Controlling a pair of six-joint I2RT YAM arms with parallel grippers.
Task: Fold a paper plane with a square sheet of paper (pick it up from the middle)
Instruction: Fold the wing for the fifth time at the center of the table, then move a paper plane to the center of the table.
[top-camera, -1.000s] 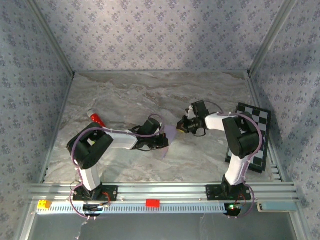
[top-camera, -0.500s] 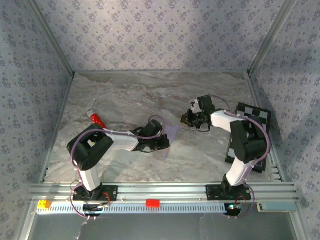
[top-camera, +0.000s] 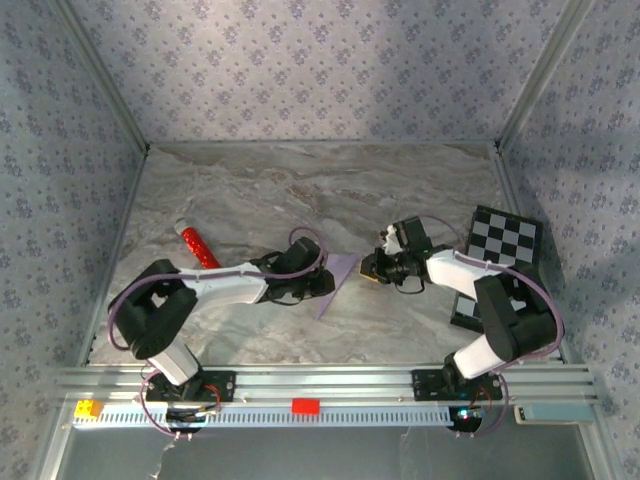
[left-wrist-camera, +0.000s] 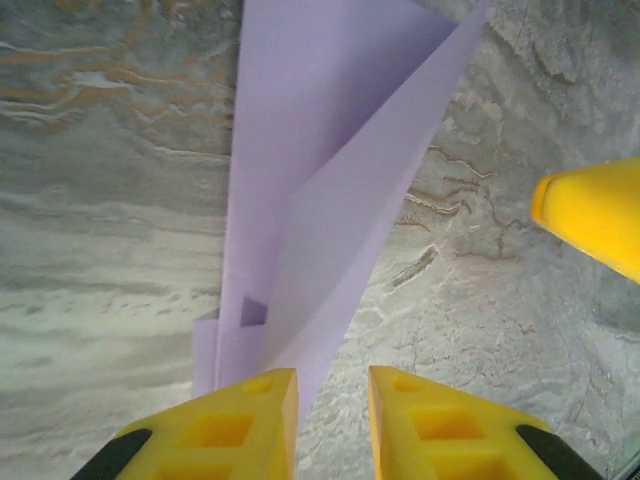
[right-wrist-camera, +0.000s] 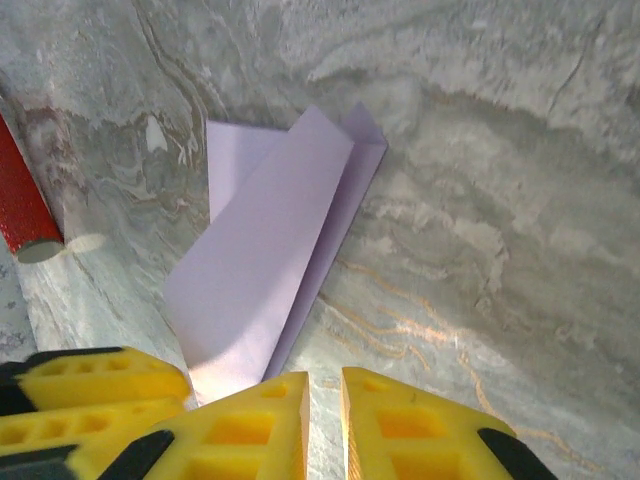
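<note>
No text, label, brand, number or sign can be read on any surface shown; nothing legible is carried by the worktop (top-camera: 300, 190).

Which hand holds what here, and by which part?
Neither: left hand is open at one end of the folded paper plane; right hand is open at the opposite end.

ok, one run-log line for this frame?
stage: mid-fold | paper plane: folded, on table between grippers | left gripper: at one end | right gripper: at opposite end | red cylinder: untouched
</note>
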